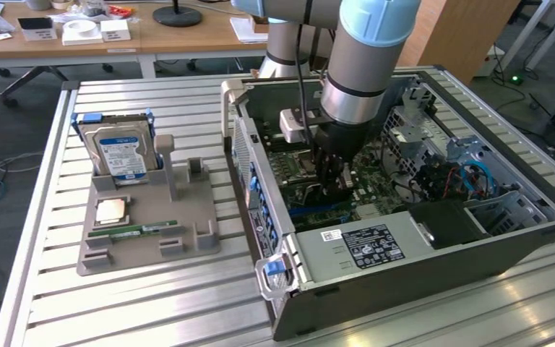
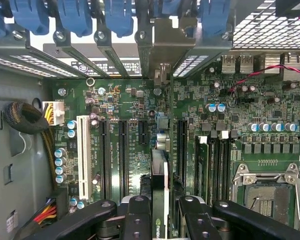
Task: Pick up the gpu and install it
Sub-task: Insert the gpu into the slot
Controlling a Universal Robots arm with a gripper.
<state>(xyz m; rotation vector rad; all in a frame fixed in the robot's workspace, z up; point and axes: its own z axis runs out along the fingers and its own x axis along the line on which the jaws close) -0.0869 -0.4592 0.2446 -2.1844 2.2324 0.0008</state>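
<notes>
- An open computer case (image 1: 422,238) lies on its side on a slatted metal table (image 1: 162,303), its green motherboard (image 2: 140,105) exposed.
- The robot arm (image 1: 364,65) reaches down into the case from above.
- On the exterior view's left, a grey parts holder (image 1: 147,238) carries an upright hard drive (image 1: 118,152) with a blue label, a processor chip (image 1: 112,210) and a green memory stick (image 1: 147,230).
- The gripper (image 2: 160,212) is closed on the gpu (image 2: 160,175), its black fingers (image 2: 137,217) pressed to either face of the thin card.
- The card stands on edge, in line with the motherboard's expansion slots (image 2: 124,150); it appears to sit at a slot, though its lower edge is hidden.
</notes>
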